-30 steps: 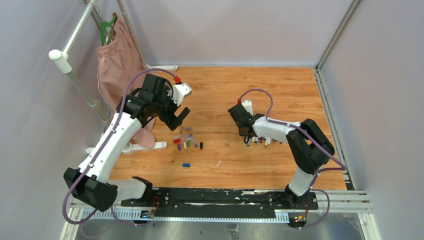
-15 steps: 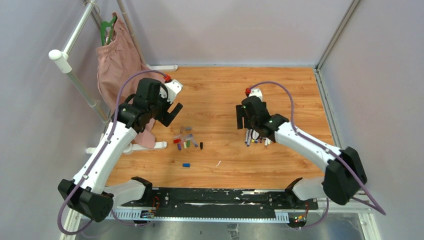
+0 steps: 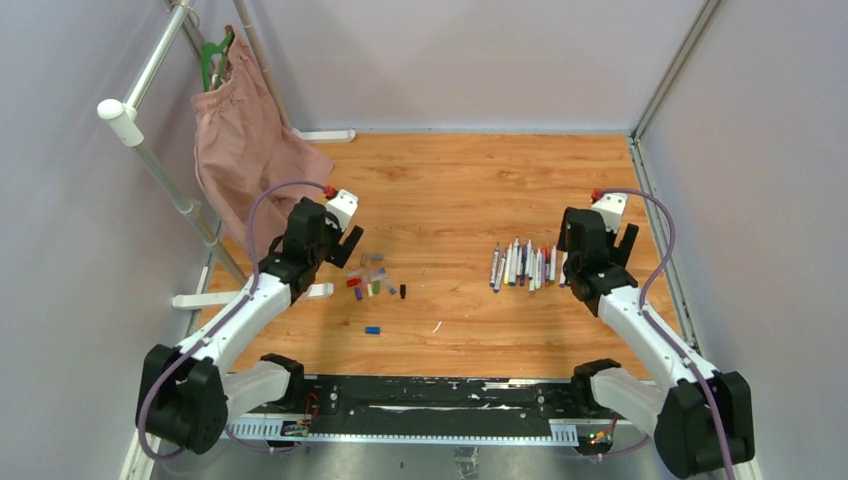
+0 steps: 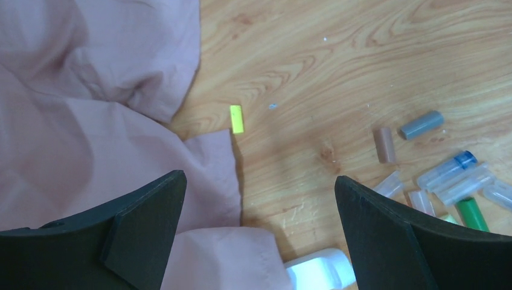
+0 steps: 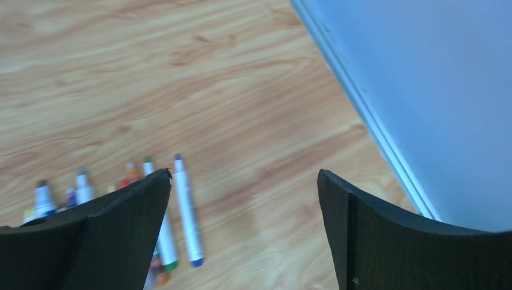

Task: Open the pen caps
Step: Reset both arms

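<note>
About a dozen pen caps (image 3: 375, 282) lie loose in a small scatter on the wooden table (image 3: 450, 180), left of centre. One blue cap (image 3: 372, 329) sits apart, nearer the arm bases. The pens (image 3: 522, 265) lie in a tight row well over to the right, coloured tips bare, so we judge most of the pulling already done. We cannot tell whether any barrel there still wears a cap.

Our left gripper (image 3: 345, 250) hovers just beside the scatter with its jaws spread wide and nothing between them. In its wrist view the caps (image 4: 459, 175) sit off to the right of the gripper (image 4: 258, 181), and a pink cloth (image 4: 90, 90) fills the left. A small yellow scrap (image 4: 236, 118) lies by the cloth's edge.

Our right gripper (image 3: 600, 235) hangs just right of the pen row, also wide and empty. In its own view the gripper (image 5: 243, 175) frames bare wood, with the pens (image 5: 181, 211) at its left finger.

We expect the caps to be very light, stiff and smooth, and round enough to roll or squirt out of a pinch. We would take one across its side wall at mid-length. For a capped pen, we would clamp the barrel close to the cap and pull straight along its axis.
</note>
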Controlling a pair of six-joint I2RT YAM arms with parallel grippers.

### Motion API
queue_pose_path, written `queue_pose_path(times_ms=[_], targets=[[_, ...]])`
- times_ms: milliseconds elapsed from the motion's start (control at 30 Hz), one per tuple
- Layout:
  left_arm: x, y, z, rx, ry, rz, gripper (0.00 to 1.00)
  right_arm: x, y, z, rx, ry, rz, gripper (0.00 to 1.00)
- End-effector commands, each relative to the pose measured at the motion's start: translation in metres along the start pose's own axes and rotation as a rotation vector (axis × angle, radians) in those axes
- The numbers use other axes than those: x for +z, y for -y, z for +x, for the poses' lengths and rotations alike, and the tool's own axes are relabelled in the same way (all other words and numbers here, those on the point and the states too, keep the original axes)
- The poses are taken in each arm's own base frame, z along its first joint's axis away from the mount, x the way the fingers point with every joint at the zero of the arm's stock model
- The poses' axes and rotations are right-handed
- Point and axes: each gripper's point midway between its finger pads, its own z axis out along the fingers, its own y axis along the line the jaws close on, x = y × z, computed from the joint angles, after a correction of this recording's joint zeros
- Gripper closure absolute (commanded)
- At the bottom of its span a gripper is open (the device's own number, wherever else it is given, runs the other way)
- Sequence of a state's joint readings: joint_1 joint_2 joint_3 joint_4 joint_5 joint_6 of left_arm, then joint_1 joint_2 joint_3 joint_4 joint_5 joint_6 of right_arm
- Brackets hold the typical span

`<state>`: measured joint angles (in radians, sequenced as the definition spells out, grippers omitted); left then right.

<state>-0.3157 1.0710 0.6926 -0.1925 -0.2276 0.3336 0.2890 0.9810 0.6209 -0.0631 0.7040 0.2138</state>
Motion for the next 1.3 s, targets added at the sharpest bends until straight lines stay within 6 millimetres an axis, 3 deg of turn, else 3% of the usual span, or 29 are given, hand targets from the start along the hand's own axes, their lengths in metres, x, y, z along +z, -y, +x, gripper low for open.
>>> queue_pose_path(times_ms=[0,133,233,467,533,667,767,833,933,967,1067,1133,1200,1267], targets=[[0.030,-0.005,-0.019,-0.122,0.169,-0.057,0.00,0.025,0.042,0.002,0.047,0.030,0.188,0.04],[0.044,0.005,-0.013,-0.190,0.225,-0.031,0.00,0.040,0.039,0.022,0.072,0.069,0.157,0.04],[0.046,0.010,-0.006,-0.196,0.281,-0.035,0.00,0.046,0.025,0.038,0.056,0.105,0.067,0.04],[0.045,0.000,0.017,-0.194,0.357,-0.160,0.00,0.056,0.015,0.043,0.022,0.181,0.020,0.08],[0.041,-0.002,0.017,-0.205,0.374,-0.176,0.00,0.057,0.011,0.046,0.017,0.188,-0.008,0.13],[0.026,-0.010,0.021,-0.244,0.448,-0.234,0.00,0.052,0.016,0.059,0.054,0.242,-0.005,0.10],[0.003,-0.012,0.036,-0.298,0.548,-0.290,0.00,0.045,-0.003,0.059,-0.014,0.276,-0.134,0.05],[0.000,-0.003,0.040,-0.269,0.594,-0.260,0.00,0.042,-0.015,0.066,-0.056,0.295,-0.211,0.05],[0.015,-0.012,0.049,-0.312,0.504,-0.307,0.00,0.041,-0.018,0.058,-0.088,0.396,-0.196,0.03],[0.018,-0.015,0.042,-0.317,0.500,-0.299,0.00,0.043,-0.020,0.059,-0.096,0.391,-0.181,0.02],[0.034,-0.027,0.038,-0.358,0.455,-0.306,0.00,0.063,-0.022,0.074,-0.136,0.196,-0.140,0.00],[0.045,-0.033,0.037,-0.400,0.423,-0.285,0.00,0.076,-0.020,0.068,-0.074,0.155,-0.168,0.00],[0.049,-0.030,0.046,-0.396,0.370,-0.266,0.00,0.076,-0.019,0.069,-0.069,0.155,-0.173,0.00],[0.046,-0.032,0.042,-0.402,0.411,-0.278,0.00,0.075,-0.019,0.068,-0.068,0.157,-0.172,0.00]])
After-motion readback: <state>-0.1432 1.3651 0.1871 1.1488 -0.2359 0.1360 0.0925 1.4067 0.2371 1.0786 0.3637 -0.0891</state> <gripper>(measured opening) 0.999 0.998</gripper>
